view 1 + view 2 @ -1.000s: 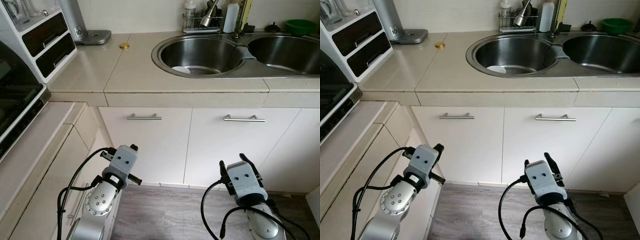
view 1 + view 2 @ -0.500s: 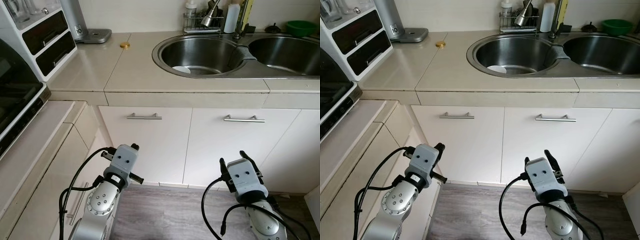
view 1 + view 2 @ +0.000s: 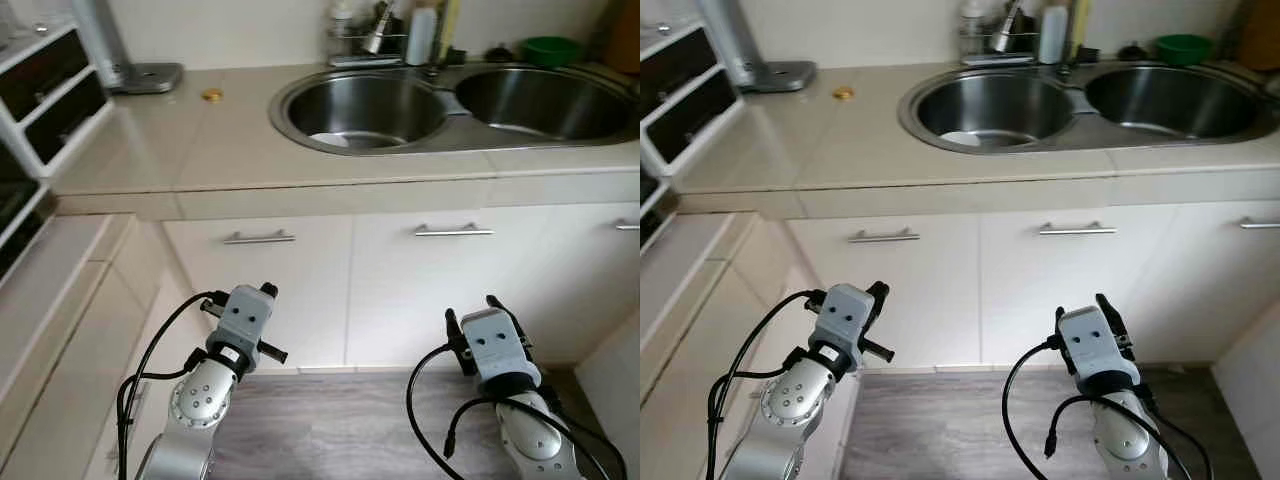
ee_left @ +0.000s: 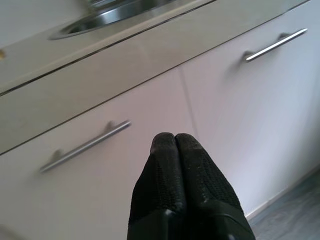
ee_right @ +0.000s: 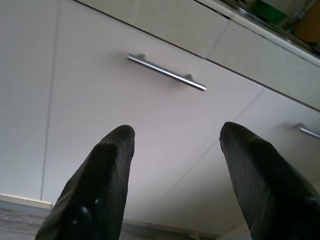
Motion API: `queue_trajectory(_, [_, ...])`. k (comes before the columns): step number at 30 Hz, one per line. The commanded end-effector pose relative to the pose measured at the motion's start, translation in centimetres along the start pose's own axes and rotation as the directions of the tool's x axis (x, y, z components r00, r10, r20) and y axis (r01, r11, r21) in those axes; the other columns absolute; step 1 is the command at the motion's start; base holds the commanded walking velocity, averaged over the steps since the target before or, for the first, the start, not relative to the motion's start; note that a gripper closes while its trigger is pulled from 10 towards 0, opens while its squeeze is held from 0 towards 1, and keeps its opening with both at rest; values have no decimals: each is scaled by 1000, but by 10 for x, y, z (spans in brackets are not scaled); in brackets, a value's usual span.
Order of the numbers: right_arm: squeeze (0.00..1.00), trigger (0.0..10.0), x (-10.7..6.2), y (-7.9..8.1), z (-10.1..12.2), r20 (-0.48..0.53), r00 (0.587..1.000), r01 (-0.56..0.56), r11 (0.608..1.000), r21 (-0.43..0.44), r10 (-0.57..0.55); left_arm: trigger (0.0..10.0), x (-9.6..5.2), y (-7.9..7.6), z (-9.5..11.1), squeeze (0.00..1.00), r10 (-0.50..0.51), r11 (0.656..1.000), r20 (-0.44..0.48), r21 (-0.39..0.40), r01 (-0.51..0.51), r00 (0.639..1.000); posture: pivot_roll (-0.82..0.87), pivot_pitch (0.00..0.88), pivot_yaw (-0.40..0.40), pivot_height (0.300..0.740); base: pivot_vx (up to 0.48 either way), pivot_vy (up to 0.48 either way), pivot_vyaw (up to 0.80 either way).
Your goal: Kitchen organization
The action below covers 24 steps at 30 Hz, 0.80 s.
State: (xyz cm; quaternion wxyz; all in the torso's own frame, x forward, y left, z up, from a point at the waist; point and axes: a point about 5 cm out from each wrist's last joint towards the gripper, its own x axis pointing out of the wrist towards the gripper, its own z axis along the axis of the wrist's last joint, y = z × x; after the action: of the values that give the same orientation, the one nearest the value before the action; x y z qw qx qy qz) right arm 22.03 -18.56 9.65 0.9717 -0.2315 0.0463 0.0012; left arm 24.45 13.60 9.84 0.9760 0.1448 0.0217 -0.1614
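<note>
A beige counter [image 3: 190, 150] holds a steel double sink [image 3: 455, 125]. Something white [image 3: 333, 141] lies in the left basin. A small gold round object [image 3: 212, 95] rests on the counter to the sink's left. Both arms hang low before the white cabinet doors. In the left wrist view my left gripper [image 4: 175, 142] is shut with nothing in it, pointing at a door between two bar handles [image 4: 85, 146]. My right gripper [image 5: 177, 132] is open and empty, facing a door handle [image 5: 166, 73].
Behind the sink stand a wire rack with bottles and utensils [image 3: 385, 30] and a green bowl [image 3: 551, 48]. At the left are a dark-fronted drawer unit [image 3: 45, 95] and an appliance base [image 3: 145, 77]. Grey wood floor [image 3: 330, 430] lies below the cabinets.
The camera has turned to the right, so the counter and sink sit further left in the picture. Both arms hang as before and their fingers have not changed.
</note>
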Motion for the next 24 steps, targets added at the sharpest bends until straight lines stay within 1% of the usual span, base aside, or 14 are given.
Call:
queue_trajectory(1, [0,10000,-1,-3,2,3,1000,16,1000,13,-16,10000,1,0,1,0,-6,1000,7,-10,6,1000,-3,0,35,740,0,0,-800])
queue_trajectory(24, [0,10000,5,-5,-2,-4,1000,26,999,21,-26,10000,3,2,2,0,-14,1000,8,-21,14,1000,-2,0,42,740,0,0,-800])
